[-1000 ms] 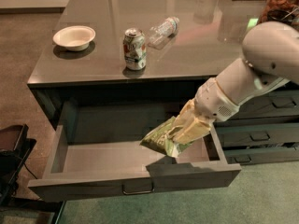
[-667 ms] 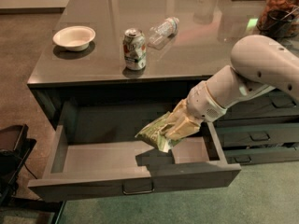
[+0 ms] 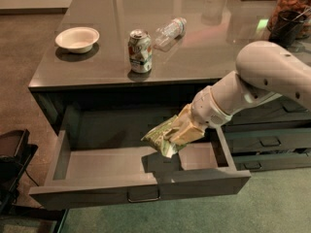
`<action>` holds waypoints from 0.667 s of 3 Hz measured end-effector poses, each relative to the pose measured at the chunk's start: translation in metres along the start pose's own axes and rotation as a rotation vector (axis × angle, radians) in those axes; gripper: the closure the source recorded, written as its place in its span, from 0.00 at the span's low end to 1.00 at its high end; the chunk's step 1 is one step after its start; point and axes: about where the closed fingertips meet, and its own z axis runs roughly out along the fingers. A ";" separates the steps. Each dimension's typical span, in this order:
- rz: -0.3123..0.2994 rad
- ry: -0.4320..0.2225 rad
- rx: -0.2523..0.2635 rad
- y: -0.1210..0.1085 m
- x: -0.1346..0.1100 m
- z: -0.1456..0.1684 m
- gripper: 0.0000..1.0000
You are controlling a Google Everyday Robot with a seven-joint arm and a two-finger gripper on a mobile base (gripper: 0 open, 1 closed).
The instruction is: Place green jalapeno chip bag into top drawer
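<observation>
Open drawer (image 3: 87,193) below a dark counter (image 3: 214,57), seen from above and in front; I read it left to right. On the counter at far left sits a white bowl (image 3: 77,39), well clear of the work; next a can (image 3: 140,51) stands near the counter's front edge, with a bottle (image 3: 170,30) lying behind it. Below them the drawer is pulled out, and its floor looks bare on the left. The bag (image 3: 158,136) hangs in the air over the right half of the drawer, above the floor and not touching it; its lower corner is close to the front panel. The gripper (image 3: 177,135) is just right of it, clamped on the bag's right end, with the arm (image 3: 252,86) reaching in from the right in front of the counter edge. My worries: if I let go from here, the light bag may catch the front rim and tip out onto the carpet; the crinkly film may cling to a finger and come back up with it; if I lower further, the wrist may strike the drawer's right wall or front and shove the drawer; lifting out carelessly could clip the counter edge near the can.
</observation>
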 end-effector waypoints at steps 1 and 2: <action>-0.009 -0.005 0.037 -0.019 0.000 0.021 1.00; -0.028 -0.029 0.043 -0.042 0.000 0.046 1.00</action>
